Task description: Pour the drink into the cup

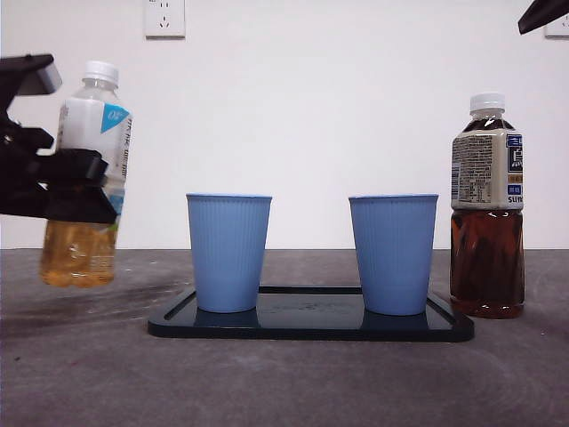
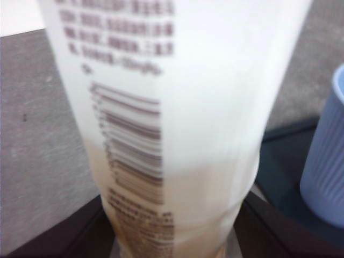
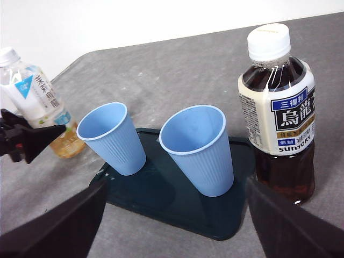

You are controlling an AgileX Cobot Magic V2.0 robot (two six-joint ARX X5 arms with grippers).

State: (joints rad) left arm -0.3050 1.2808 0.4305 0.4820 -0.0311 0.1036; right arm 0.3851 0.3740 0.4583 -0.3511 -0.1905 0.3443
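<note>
Your left gripper clamped the white-labelled clear bottle | ribbed blue cups | right gripper spread wide; Suntory bottle capped

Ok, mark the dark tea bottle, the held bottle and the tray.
Dark tea bottle (image 1: 486,267), front view, lower body.
Held bottle (image 1: 92,124), front view, white label.
Tray (image 1: 311,327), front view, front rim.
</note>
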